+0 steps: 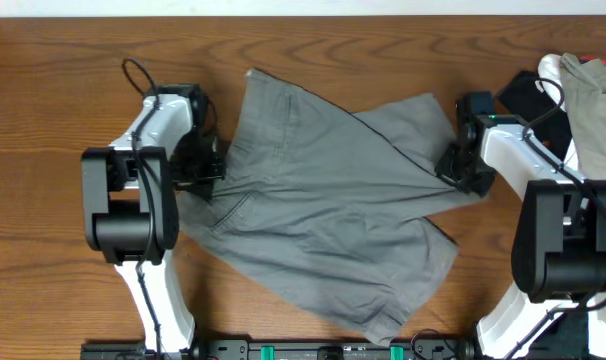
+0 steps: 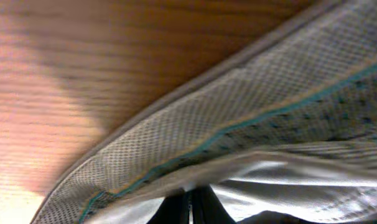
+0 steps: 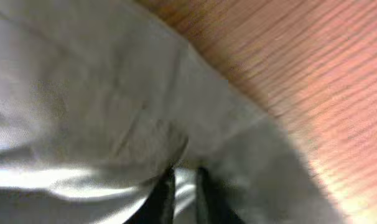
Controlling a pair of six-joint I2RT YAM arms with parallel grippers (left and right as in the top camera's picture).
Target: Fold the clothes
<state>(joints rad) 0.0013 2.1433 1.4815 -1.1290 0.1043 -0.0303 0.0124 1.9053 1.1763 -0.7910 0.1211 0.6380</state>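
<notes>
Your left fingers point(image 2: 175, 214) clamp tight on the waistband point(image 2: 257, 99) of the shorts point(image 1: 323, 190). Your right fingers point(image 3: 165, 199), nearly together, nip a leg point(image 1: 408, 130), likely to spread them flat.

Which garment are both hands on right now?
The grey-olive shorts spread mid-table: left hand at the waistband, right hand at a leg end. The beige garment and black garment lie untouched at the right edge.

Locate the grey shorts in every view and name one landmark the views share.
Overhead: shorts spread across the centre.
Left wrist: shorts fill the lower right, speckled lining showing.
Right wrist: shorts fill the left and bottom.
Shared landmark: the wooden table beneath.
</notes>
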